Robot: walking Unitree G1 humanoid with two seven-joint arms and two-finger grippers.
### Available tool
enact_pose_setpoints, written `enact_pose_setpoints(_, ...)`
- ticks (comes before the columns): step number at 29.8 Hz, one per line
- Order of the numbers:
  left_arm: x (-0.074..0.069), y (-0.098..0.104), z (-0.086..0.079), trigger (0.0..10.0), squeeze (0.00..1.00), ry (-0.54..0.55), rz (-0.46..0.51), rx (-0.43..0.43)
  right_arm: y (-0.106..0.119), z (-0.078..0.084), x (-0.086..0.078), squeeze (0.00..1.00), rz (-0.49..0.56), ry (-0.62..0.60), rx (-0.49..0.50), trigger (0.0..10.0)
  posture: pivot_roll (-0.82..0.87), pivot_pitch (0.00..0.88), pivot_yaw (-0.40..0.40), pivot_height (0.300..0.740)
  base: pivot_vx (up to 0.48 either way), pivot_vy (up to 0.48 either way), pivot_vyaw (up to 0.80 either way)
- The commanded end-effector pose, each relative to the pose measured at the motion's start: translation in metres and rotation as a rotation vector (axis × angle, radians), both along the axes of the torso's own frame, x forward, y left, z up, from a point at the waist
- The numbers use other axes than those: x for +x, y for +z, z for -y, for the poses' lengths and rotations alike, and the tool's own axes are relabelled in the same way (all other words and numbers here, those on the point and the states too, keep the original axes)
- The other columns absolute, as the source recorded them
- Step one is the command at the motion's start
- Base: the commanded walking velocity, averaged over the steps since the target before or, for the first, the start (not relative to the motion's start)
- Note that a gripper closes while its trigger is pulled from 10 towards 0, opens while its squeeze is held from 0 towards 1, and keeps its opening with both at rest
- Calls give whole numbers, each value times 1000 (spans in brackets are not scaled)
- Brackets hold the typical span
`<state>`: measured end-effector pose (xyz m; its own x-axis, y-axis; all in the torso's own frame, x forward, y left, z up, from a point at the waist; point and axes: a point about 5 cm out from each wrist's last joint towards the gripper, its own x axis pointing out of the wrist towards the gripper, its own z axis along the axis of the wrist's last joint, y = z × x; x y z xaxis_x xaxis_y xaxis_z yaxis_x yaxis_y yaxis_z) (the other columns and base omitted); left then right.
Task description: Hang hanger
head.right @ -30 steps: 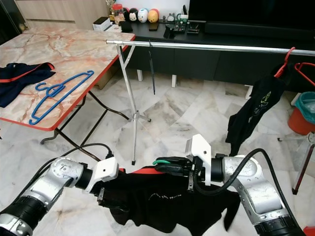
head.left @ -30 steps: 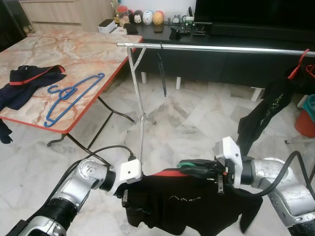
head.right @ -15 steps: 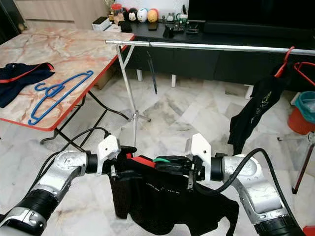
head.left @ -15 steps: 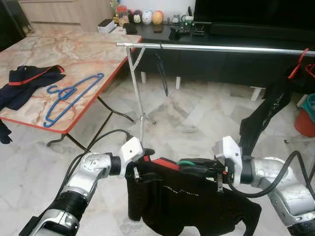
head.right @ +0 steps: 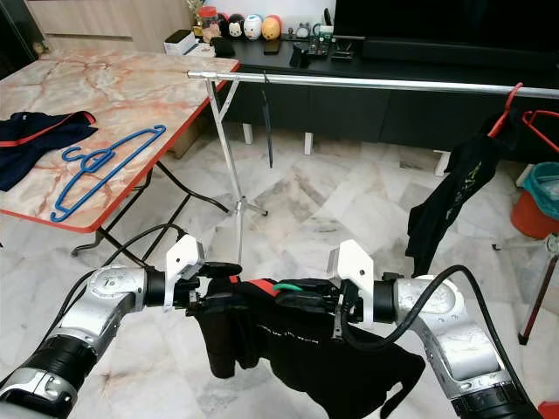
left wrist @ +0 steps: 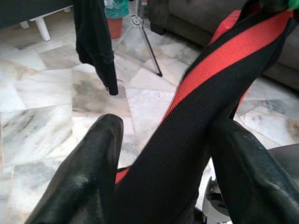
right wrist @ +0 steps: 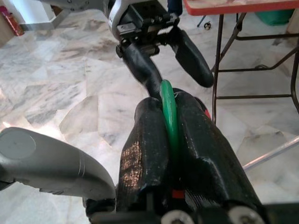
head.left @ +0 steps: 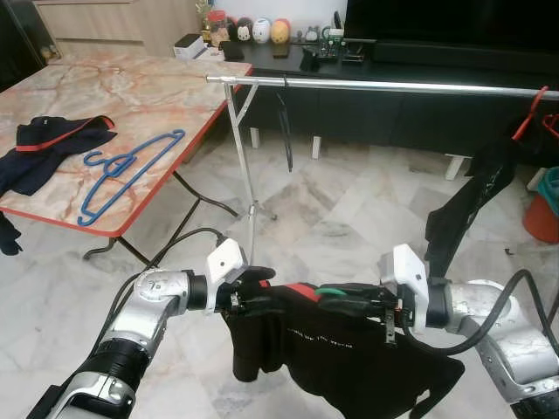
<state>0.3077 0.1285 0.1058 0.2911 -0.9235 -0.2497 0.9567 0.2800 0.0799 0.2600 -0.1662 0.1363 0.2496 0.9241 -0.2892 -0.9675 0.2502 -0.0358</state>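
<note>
Right tool (right wrist: 170, 140) pinches green hanger (right wrist: 168, 114), mostly hidden under black shirt (head.left: 349, 358).

**Background items around the rack**

Marble-top counter (head.left: 131, 87) carries one blue hanger (head.left: 122, 170) beside a dark navy garment (head.left: 48, 148). Figurines (head.left: 262, 30) line a black TV cabinet (head.left: 393, 105). Orange bucket (head.left: 543, 218) stands on the marble floor (head.left: 349, 201).
</note>
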Motion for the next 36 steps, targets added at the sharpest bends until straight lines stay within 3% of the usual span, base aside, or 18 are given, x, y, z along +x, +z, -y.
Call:
enact_pose_setpoints(1,5,7,-6,0,0,25,55,26,0,-1,0,0,14,10,-15,0,29,54,71,740,0,0,0)
enact_pose_setpoints(4,12,8,-9,0,0,91,103,68,-2,-1,3,0,22,-10,-27,0,31,54,70,740,0,0,0)
enact_pose_setpoints(7,11,5,-10,0,0,83,110,105,-1,-1,3,0,24,-11,-22,0,30,53,70,740,0,0,0)
enact_pose_setpoints(11,2,1,-4,0,0,18,38,47,-1,-1,2,0,24,-2,-20,0,28,53,71,740,0,0,0)
enact_pose_setpoints(12,0,0,-3,2000,0,3,23,38,-1,-1,2,0,23,1,-20,0,27,52,71,740,0,0,0)
enact_pose_setpoints(13,0,0,-3,2000,0,5,22,37,-1,-1,2,0,23,2,-20,0,27,52,71,740,0,0,0)
enact_pose_setpoints(14,0,0,-2,9647,0,5,5,22,-1,-1,2,0,22,4,-20,0,27,53,71,740,0,0,0)
enact_pose_setpoints(20,-4,3,-6,10000,0,-42,-81,-48,-2,0,1,0,16,6,-29,0,26,53,72,740,0,0,0)
enact_pose_setpoints(21,-6,5,-6,10000,67,-63,-97,-61,-2,0,1,0,14,8,-31,0,28,53,72,740,0,0,0)
enact_pose_setpoints(22,-8,6,-6,10000,67,-76,-109,-70,-3,0,1,0,13,8,-33,0,29,53,72,740,0,0,0)
enact_pose_setpoints(23,-8,8,-5,10000,1000,-79,-124,-94,-4,0,0,0,11,9,-36,0,28,53,71,740,0,0,0)
enact_pose_setpoints(32,-15,13,3,10000,1000,-154,-159,-118,-4,-2,1,0,11,18,-40,0,28,52,69,740,0,0,0)
enact_pose_setpoints(36,-18,9,6,10000,1000,-182,-167,-69,-3,-3,1,0,16,24,-38,0,27,53,69,740,0,0,0)
